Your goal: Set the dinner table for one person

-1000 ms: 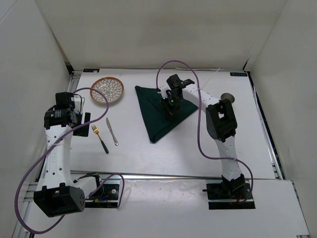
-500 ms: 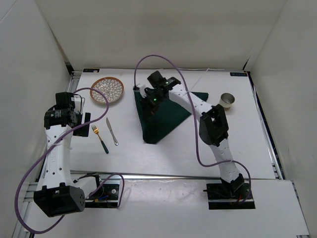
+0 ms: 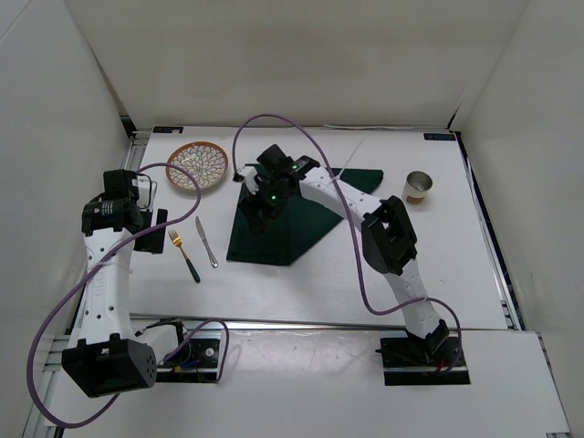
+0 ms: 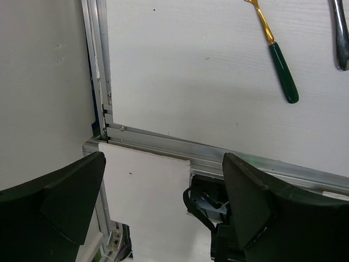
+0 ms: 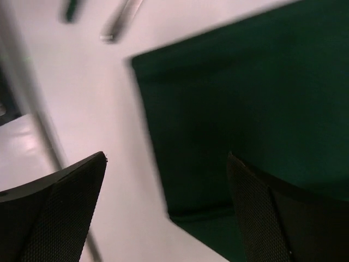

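A dark green cloth (image 3: 297, 224) lies partly folded on the white dinner table (image 3: 319, 287), left of centre. My right gripper (image 3: 260, 208) hovers over the cloth's left part, open, with nothing between its fingers. In the right wrist view the cloth (image 5: 251, 98) fills the right side beneath the open gripper (image 5: 166, 202). A patterned plate (image 3: 198, 166) sits at the back left. A gold fork with a green handle (image 3: 183, 255) and a knife (image 3: 206, 242) lie side by side in front of it. My left gripper (image 3: 151, 228) stands open at the table's left edge, empty (image 4: 163, 207).
A small metal cup (image 3: 418, 187) stands at the back right. An aluminium rail (image 3: 301, 321) runs along the table's near edge. White walls enclose the left, back and right sides. The fork (image 4: 275, 52) and knife (image 4: 341, 35) also show in the left wrist view.
My right gripper has pulled the green cloth's left part leftward toward the knife, then opened and let it go. The cloth now lies spread wider. The left arm has not moved.
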`<state>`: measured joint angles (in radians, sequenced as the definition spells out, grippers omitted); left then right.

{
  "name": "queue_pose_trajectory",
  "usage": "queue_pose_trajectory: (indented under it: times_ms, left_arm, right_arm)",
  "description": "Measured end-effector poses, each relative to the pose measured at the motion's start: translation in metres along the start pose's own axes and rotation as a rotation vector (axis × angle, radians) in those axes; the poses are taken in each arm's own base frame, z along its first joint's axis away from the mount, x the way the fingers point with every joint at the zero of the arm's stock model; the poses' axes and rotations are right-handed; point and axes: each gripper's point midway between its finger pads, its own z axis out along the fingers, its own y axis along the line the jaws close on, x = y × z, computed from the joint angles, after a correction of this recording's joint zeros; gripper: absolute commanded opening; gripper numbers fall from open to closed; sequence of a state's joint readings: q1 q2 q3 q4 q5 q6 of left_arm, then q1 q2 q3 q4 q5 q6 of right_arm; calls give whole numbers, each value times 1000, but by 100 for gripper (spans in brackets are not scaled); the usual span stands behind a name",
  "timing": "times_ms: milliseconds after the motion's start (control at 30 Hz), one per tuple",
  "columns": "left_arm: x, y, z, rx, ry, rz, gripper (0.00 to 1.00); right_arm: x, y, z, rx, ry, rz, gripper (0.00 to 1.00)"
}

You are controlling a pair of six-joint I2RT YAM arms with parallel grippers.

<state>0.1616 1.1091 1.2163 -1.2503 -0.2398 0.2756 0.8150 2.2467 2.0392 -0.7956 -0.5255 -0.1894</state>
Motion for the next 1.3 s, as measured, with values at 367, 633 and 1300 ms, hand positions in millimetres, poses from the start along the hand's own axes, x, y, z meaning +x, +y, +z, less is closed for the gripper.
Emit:
queue_pose_trajectory:
  times_ms: [367, 633, 1300]
  left_arm:
    - [6, -2, 2, 6, 18, 6, 100]
    - [8, -3, 2, 8, 26, 8, 100]
    - [1, -8, 9, 39, 14, 37, 100]
  right_arm:
    - [22, -166, -26, 520, -1, 97, 92]
    - [33, -190, -16, 604, 27, 84, 65]
    - [79, -170, -78, 573, 53, 198, 26]
